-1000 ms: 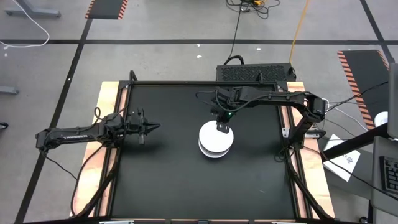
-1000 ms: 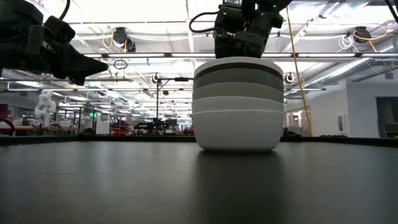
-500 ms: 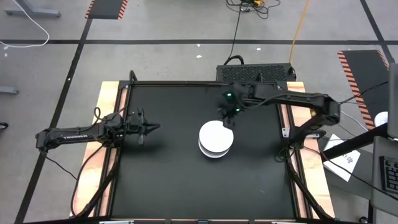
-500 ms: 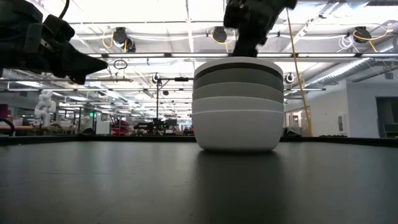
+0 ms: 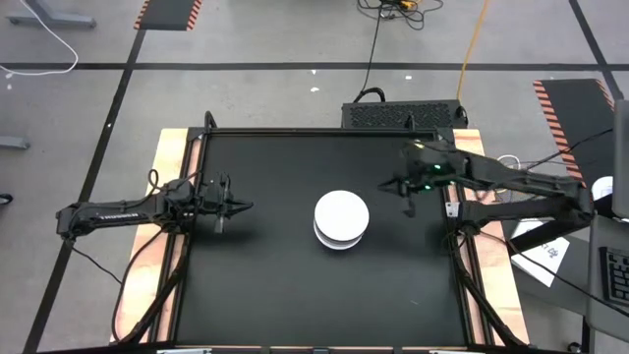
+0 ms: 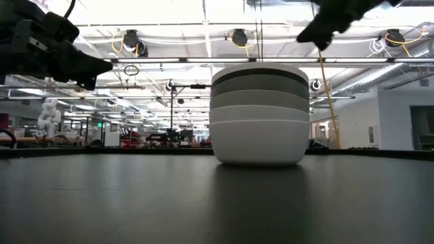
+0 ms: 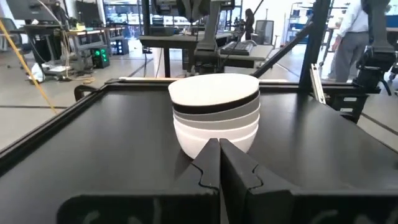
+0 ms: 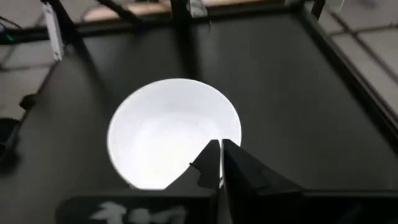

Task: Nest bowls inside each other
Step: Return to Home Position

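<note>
You have the bowls point(image 5: 341, 218) nested in one stack in the middle of the bench point(image 5: 265, 285), a white one on top. Your right gripper point(image 5: 386, 184) hangs near its right side, fingers pressed together, holding nothing. Your left gripper point(image 5: 246, 206) waits at the left, likewise closed and empty.

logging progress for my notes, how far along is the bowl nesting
Done: the bowls sit nested in one stack, a white bowl on top. In hand: nothing; right gripper hangs shut clear of it, left gripper shut at the left. Left: no loose bowl shows.
</note>
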You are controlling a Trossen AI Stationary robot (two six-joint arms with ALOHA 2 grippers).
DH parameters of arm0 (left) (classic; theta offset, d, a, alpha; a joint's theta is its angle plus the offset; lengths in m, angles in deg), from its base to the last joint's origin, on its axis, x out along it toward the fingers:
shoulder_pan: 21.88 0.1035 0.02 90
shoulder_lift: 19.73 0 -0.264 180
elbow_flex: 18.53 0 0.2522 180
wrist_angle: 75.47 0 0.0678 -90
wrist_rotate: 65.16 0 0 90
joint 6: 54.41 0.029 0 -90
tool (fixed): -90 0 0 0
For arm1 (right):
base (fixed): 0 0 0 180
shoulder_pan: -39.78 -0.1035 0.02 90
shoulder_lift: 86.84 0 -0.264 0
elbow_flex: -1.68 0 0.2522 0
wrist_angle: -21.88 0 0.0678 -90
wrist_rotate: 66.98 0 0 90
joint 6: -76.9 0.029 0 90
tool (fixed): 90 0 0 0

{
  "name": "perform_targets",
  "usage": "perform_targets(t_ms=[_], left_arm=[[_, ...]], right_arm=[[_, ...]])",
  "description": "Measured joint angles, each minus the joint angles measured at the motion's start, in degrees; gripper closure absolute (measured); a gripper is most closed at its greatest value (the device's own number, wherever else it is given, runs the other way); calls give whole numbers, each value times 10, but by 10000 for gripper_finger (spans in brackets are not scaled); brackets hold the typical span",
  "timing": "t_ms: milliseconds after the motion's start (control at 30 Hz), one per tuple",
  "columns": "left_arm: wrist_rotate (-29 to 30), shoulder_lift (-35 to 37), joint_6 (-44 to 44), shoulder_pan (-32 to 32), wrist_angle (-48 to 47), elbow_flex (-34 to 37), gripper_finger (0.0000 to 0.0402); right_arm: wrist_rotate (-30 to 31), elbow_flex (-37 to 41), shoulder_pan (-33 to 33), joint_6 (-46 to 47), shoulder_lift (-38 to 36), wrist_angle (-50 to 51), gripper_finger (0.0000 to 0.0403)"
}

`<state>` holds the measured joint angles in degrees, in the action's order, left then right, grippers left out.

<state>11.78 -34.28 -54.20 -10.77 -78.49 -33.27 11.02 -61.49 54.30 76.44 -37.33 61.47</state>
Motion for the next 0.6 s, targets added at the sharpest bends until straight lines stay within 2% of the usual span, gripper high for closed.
perform_targets(t_ms=[133,300,400,600], left_arm=[[0,0,9,0,-12,-16,400],[-5,0,23,0,-76,-45,400],[-9,0,23,0,-112,-59,401],[-14,0,26,0,-125,-73,401]], right_arm=[[1,82,0,28,-88,-53,401],[2,177,0,60,-170,-105,402],[2,222,1,86,-206,-147,402],[2,276,0,107,-239,-208,403]])
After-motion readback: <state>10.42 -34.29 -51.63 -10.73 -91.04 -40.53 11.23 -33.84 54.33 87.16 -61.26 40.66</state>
